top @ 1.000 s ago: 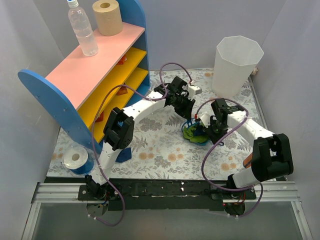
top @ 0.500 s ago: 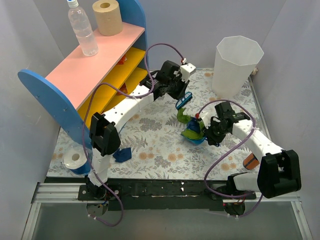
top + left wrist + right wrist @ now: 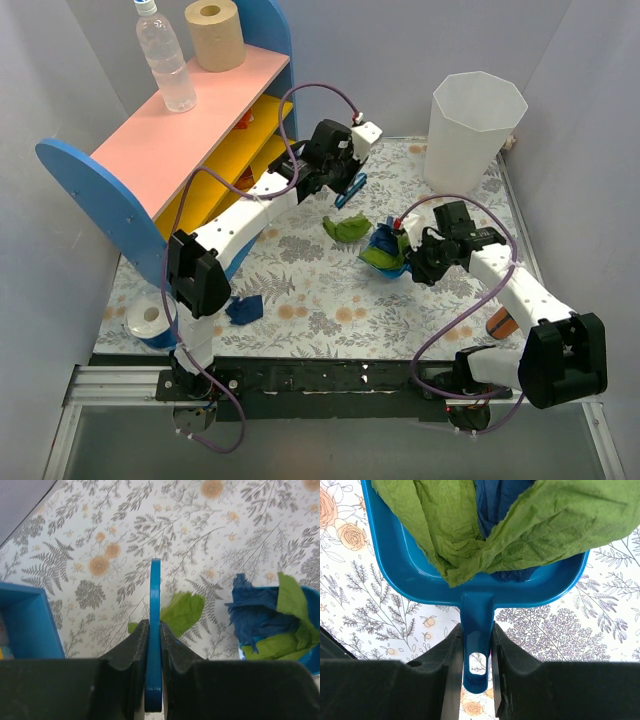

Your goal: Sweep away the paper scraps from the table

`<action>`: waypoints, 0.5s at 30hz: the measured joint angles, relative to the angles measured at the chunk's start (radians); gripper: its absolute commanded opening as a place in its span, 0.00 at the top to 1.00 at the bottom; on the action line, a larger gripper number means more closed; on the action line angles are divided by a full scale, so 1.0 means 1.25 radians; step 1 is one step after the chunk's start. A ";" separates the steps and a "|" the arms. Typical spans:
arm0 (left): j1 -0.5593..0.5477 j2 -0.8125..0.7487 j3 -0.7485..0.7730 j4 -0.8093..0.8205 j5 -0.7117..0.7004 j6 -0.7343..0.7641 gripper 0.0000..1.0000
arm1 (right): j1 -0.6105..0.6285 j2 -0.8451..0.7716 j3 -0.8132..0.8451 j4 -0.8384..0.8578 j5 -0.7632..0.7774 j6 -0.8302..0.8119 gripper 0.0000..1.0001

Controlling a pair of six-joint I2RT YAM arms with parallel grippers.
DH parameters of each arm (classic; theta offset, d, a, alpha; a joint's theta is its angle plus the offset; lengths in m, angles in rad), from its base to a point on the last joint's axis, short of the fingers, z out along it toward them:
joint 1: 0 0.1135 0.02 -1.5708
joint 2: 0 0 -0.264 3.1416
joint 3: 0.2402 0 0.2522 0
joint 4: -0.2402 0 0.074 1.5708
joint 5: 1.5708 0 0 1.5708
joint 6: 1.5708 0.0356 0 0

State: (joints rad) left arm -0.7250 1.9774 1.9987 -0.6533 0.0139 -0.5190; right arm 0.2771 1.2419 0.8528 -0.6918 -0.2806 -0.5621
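Observation:
My left gripper is shut on the small blue hand brush, held above the floral table. In the left wrist view the brush shows edge-on between the fingers. One green paper scrap lies on the cloth below it, also in the left wrist view. My right gripper is shut on the handle of the blue dustpan. The dustpan holds green scraps and a navy scrap. Another navy scrap lies near the left arm's base.
A white bin stands at the back right. The pink-and-yellow shelf with a bottle and a paper roll fills the left. A blue tape roll sits front left. A small orange object lies front right.
My left gripper has lifted the brush away from the dustpan, toward the back left. One green scrap now lies on the cloth left of the dustpan. The right gripper with the dustpan has shifted slightly.

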 measured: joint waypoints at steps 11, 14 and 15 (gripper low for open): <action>0.053 -0.121 -0.177 -0.014 -0.047 0.002 1.00 | 0.000 -0.001 0.139 -0.031 -0.007 0.089 0.99; 0.070 -0.192 -0.259 -0.019 -0.051 0.001 1.00 | 0.000 0.023 0.239 -0.028 -0.008 0.117 0.99; 0.075 -0.217 -0.283 -0.023 -0.052 0.002 1.00 | 0.000 0.035 0.280 -0.027 -0.007 0.130 0.99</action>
State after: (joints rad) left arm -0.6312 1.7065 1.6455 -0.6819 -0.0517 -0.5171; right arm 0.2771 1.2854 1.2026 -0.7258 -0.2890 -0.3996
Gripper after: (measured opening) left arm 0.108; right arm 0.314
